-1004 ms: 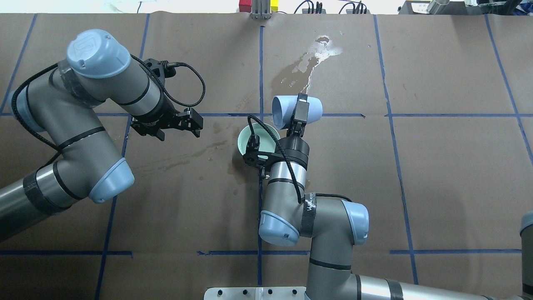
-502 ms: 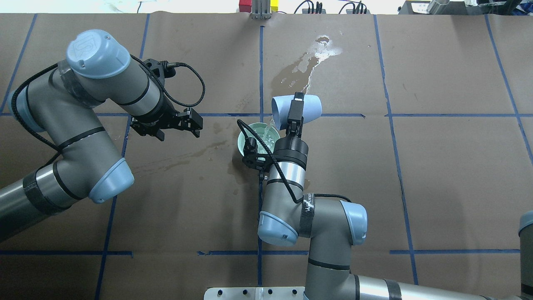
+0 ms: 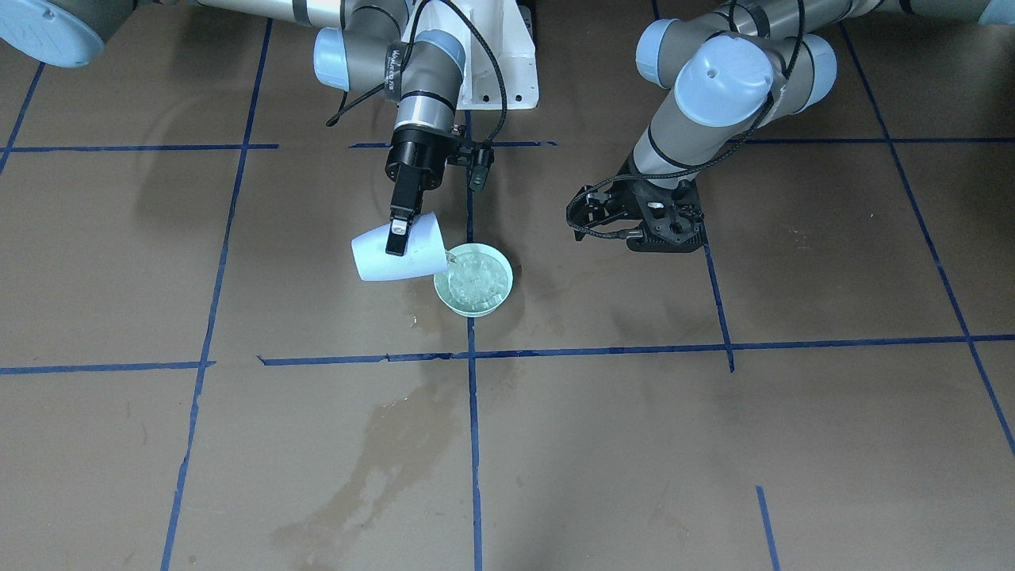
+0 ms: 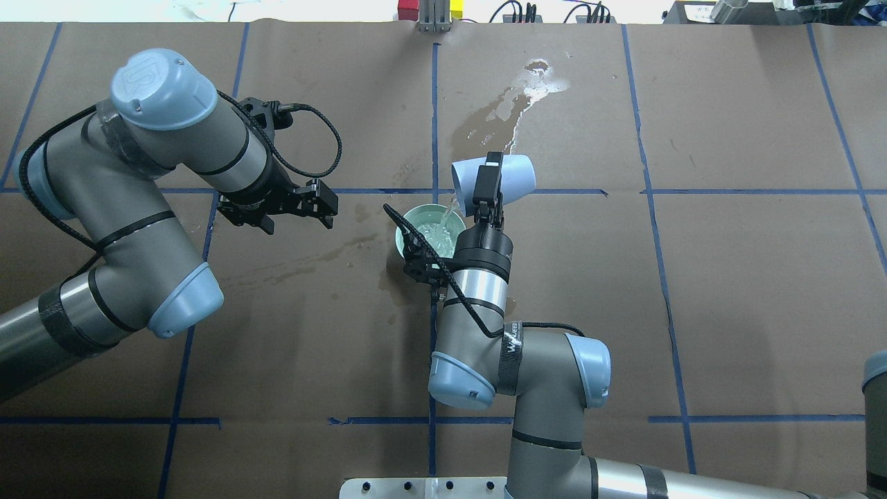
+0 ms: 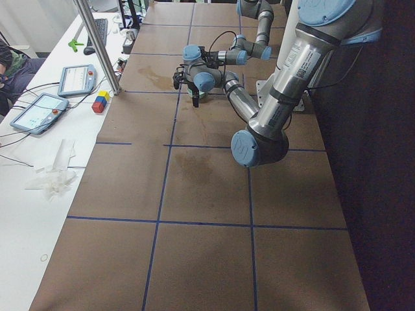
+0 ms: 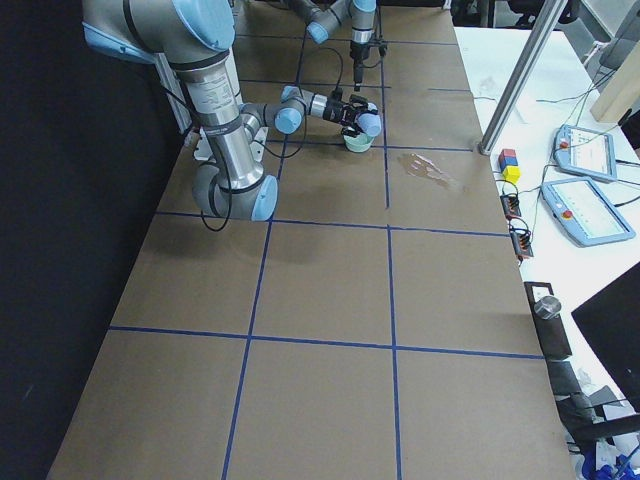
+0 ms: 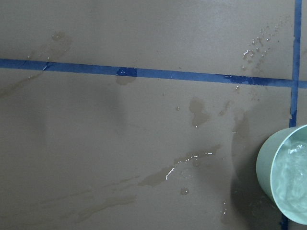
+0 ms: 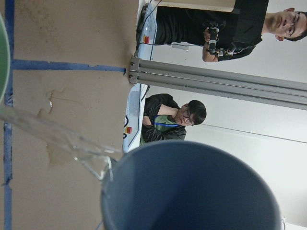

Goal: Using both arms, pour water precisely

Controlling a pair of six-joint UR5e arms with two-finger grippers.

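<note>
My right gripper (image 4: 487, 181) is shut on a pale blue cup (image 4: 516, 177) and holds it tipped on its side above a mint green bowl (image 4: 406, 223). A thin stream of water (image 3: 450, 258) runs from the cup's lip into the bowl (image 3: 507, 279), where the water (image 3: 474, 279) ripples. The right wrist view shows the cup's rim (image 8: 192, 191) and the stream (image 8: 48, 132). My left gripper (image 4: 326, 206) is open and empty, to the left of the bowl and apart from it. The left wrist view shows the bowl (image 7: 267, 167) at its right edge.
A wet spill (image 4: 513, 104) lies beyond the cup, and wet streaks (image 4: 298, 267) lie left of the bowl. Blue tape lines grid the brown table paper. Coloured blocks (image 5: 100, 102) and tablets (image 5: 39, 110) sit past the far edge. Operators (image 8: 177, 117) stand there.
My right gripper has tipped the cup further. Water now streams into the bowl. My left arm has not moved.
</note>
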